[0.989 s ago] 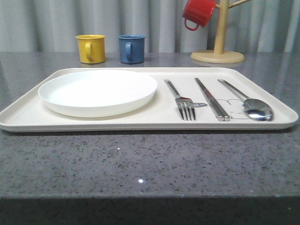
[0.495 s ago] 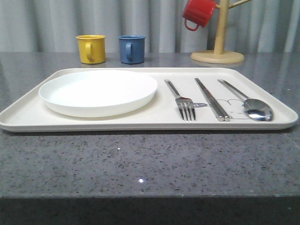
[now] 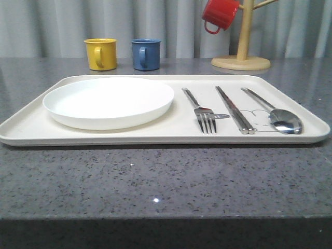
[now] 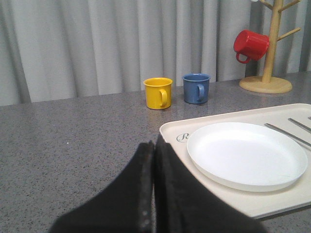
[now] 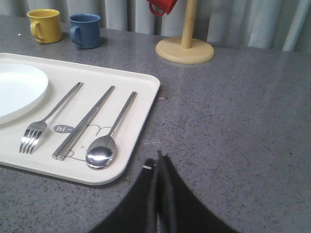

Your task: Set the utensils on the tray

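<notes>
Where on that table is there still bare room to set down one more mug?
The grey table is bare in front of the tray, and also right of it, below the wooden mug stand. Inside the tray it is crowded: the plate takes the left half; the fork, chopsticks and spoon line the right.

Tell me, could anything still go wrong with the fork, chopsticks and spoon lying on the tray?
Maybe two small things. The spoon lies close to the tray rim on the right, so a bump might slide it against the edge or off. The tray's near edge also sits close to the table front, so a knock could push it nearer the drop. Both grippers, left and right, are shut and off the tray.
</notes>
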`<act>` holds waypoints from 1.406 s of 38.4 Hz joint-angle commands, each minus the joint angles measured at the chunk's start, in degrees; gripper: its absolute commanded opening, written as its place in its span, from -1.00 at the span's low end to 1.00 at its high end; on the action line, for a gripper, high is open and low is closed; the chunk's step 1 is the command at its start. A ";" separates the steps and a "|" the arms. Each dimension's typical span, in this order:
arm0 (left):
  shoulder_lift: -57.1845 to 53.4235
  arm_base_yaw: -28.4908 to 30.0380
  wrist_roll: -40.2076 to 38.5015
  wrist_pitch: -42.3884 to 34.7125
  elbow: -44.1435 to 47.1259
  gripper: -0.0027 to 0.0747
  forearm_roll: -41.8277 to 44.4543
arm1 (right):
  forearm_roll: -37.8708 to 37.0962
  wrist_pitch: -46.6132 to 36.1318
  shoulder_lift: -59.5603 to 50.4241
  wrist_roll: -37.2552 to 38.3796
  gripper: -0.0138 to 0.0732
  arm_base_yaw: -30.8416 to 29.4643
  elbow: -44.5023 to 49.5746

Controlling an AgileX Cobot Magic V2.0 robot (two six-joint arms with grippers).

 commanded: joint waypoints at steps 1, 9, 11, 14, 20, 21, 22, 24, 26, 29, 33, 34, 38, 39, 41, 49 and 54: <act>0.44 0.09 -0.67 -4.43 -1.52 -0.98 -0.81 | -0.84 -4.71 0.53 -0.65 -0.84 -0.10 -1.27; 0.44 0.09 -0.67 -4.43 -1.52 -0.98 -0.81 | -0.84 -4.71 0.53 -0.65 -0.84 -0.10 -1.27; 0.44 0.09 -0.67 -4.43 -1.52 -0.98 -0.81 | -0.84 -4.71 0.53 -0.65 -0.84 -0.10 -1.27; 0.44 0.09 -0.67 -4.43 -1.34 -0.98 -0.81 | -0.84 -4.71 0.53 -0.65 -0.84 -0.10 -1.27; -1.47 1.04 -0.67 -4.67 1.28 -0.98 -0.81 | -0.84 -4.71 0.53 -0.65 -0.84 -0.10 -1.27; -1.40 1.52 -0.67 -4.79 2.19 -0.98 -0.56 | -0.84 -4.71 0.53 -0.65 -0.84 -0.10 -1.27; -1.40 1.91 -0.67 -5.10 3.06 -0.98 -0.07 | -0.84 -4.71 0.53 -0.65 -0.84 -0.10 -1.27; -1.40 3.24 -0.67 -5.50 4.68 -0.98 0.35 | -0.84 -4.71 0.53 -0.65 -0.84 -0.10 -1.27; -1.40 4.53 -0.67 -6.73 6.48 -0.98 0.46 | -0.84 -4.71 0.53 -0.65 -0.84 -0.10 -1.27; -1.40 6.26 -0.67 -10.55 9.81 -0.98 0.46 | -0.84 -4.66 0.53 -0.65 -0.84 -0.10 -1.27; -1.40 7.77 -0.67 -16.25 14.43 -0.98 0.70 | -0.84 -4.66 0.53 -0.65 -0.84 -0.10 -1.27; -1.40 7.92 -0.67 -17.91 15.41 -0.98 0.80 | -0.84 -4.66 0.53 -0.65 -0.84 -0.10 -1.27; -1.40 8.13 -0.67 -23.88 20.24 -0.98 0.92 | -0.84 -4.66 0.53 -0.65 -0.84 -0.10 -1.27; -1.40 8.13 -0.67 -24.63 20.87 -0.98 0.92 | -0.84 -4.66 0.53 -0.65 -0.84 -0.10 -1.27; -1.40 8.13 -0.67 -22.55 20.41 -0.98 0.92 | -0.84 -4.66 0.53 -0.65 -0.84 -0.10 -1.27; -1.40 8.13 -0.67 -23.53 20.54 -0.98 0.92 | -0.84 -4.59 0.53 -0.65 -0.84 -0.10 -1.27; -1.40 8.13 -0.67 -23.53 20.54 -0.98 0.92 | -0.84 -4.59 0.53 -0.65 -0.84 -0.10 -1.27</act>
